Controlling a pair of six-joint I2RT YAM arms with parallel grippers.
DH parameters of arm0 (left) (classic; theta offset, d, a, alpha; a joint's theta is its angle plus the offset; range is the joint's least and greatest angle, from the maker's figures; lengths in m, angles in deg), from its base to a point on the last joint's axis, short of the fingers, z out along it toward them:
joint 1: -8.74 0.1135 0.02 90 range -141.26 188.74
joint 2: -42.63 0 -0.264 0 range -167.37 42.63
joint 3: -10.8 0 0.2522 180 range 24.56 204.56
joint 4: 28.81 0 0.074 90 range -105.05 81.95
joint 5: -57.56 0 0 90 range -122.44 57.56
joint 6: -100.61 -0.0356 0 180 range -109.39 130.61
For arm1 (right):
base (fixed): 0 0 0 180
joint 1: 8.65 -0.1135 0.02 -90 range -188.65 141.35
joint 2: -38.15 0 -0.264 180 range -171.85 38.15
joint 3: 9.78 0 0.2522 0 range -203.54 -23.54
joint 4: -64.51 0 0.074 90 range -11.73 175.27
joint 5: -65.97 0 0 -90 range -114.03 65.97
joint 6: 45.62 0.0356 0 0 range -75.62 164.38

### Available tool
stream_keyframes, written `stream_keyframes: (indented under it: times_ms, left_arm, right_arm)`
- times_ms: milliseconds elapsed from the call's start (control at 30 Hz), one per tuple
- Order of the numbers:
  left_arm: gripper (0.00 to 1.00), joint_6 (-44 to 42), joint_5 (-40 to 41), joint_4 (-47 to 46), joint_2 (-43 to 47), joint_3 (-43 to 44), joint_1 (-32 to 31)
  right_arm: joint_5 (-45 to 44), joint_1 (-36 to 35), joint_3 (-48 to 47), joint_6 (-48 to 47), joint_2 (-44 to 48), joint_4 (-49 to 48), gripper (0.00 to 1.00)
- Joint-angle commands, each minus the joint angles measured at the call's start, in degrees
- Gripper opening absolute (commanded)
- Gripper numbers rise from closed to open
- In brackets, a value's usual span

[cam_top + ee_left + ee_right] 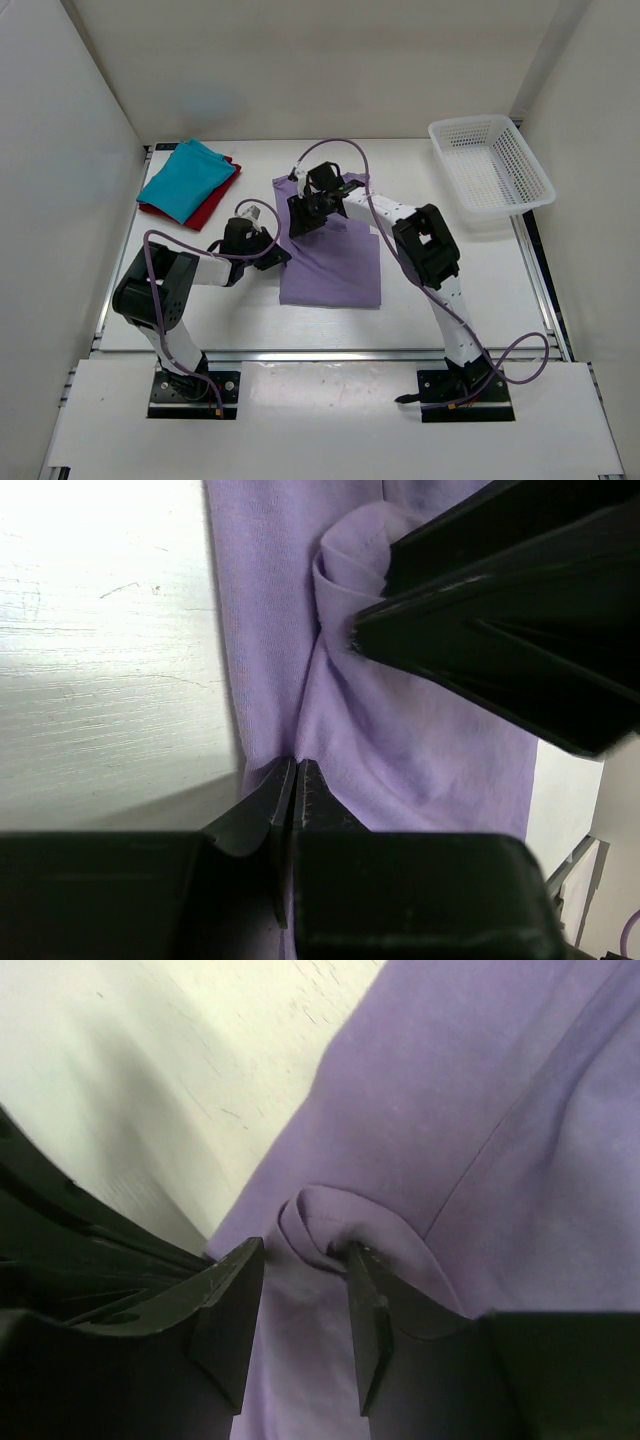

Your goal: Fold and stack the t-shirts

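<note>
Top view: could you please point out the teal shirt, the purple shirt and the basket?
teal shirt (186,178), top view, middle of the fold
purple shirt (335,272), top view, flat lower part
basket (528,160), top view, right wall

A white table stands enclosed by plain white walls, evenly lit.

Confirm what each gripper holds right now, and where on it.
Left gripper pinches the lavender t-shirt at its left edge. Right gripper straddles a raised fold, jaws open, holding nothing.

3 t-shirts, 1 basket, 2 arms
</note>
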Motion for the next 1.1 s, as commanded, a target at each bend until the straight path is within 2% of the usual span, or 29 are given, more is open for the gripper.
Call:
stream_keyframes:
  times_ms: [0,167,400,700,900,1067]
  left_arm:
    - [0.00,-0.18,-1.46,-0.22,2.00,-0.53,0.26]
    - [0.00,-0.27,-1.29,-0.40,2.52,-0.79,0.26]
    - [0.00,0.26,-2.26,0.04,6.20,-1.40,0.61]
    - [0.00,0.96,-2.43,0.75,10.87,-3.86,1.58]
    - [0.00,2.37,-1.82,-0.65,11.84,-9.39,2.37]
    - [0.00,3.78,-1.29,-2.50,12.89,-12.30,3.51]
  right_arm:
    - [1.25,0.06,-2.01,-0.77,-0.49,0.35,0.32]
    - [0.91,0.41,-3.25,-0.60,-1.20,1.33,0.00]
    - [1.08,1.64,-2.01,1.16,3.46,-1.05,0.00]
    - [1.61,2.00,-5.62,1.42,2.40,-0.08,0.00]
    - [1.70,2.26,-7.82,2.65,1.10,-0.87,0.00]
    - [1.26,2.35,-13.96,3.70,-2.94,1.59,0.00]
